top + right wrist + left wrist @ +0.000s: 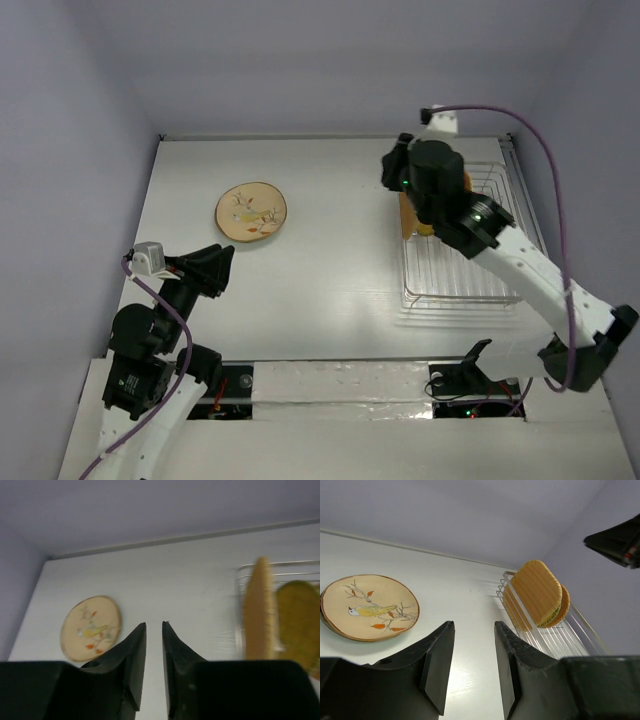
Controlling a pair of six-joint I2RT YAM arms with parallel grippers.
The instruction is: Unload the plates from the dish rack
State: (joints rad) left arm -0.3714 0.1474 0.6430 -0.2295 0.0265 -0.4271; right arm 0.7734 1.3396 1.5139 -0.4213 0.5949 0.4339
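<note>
- While the dish rack [455, 275] sat below and to the right of the right gripper [154, 625], its light wire frame looked likely to slide or tip if a plate were dragged sideways rather than lifted straight out of the bars.
- Just right of that gripper, the tan woven plate [257, 610] stood on edge in the rack, close against a pale green plate [297, 622]; pulling 1 could topple the other.
- Ahead and to the left of both grippers, the cream plate [370, 607] lay flat on the table, already unloaded; a careless set-down could clip it.
- The right gripper was empty, its jaws only narrowly parted; unless widened, it would shove the rim instead of straddling it.
- The left gripper [474, 623] was empty with jaws spread, the rack far ahead to its right; reaching there risked the 2 arms colliding.
</note>
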